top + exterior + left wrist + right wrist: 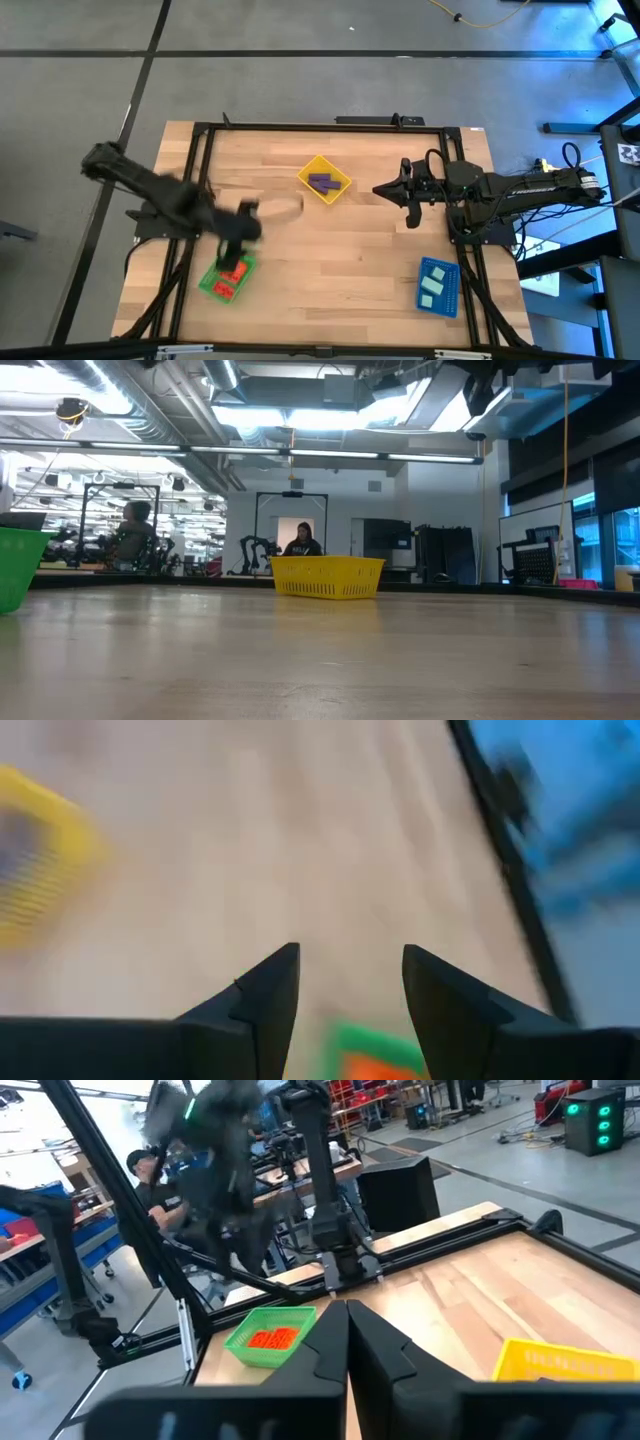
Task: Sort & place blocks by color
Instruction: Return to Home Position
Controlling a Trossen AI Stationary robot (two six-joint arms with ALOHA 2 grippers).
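1. The left gripper (351, 950) hung high over the far edge of the green tray (207, 283). Its two dark, wedge-shaped fingers stood well apart with nothing between them. I took that as a hand done with its load.
2. The right gripper (347, 1308) waited above the table's right side, its fingers pressed together on nothing. It looked parked out of the way.
3. The orange blocks (232, 272) lay in the green tray, small hard studded bricks, bright against it.
4. The purple blocks (321, 182), longer pieces, sat in the yellow tray (305, 172), a slatted plastic basket with low walls.
5. The mint blocks (433, 283) rested in the blue tray (450, 290) near the right front corner.
6. I saw no loose block on the pale, smooth plank table (340, 250), so the sorting looked finished to me.
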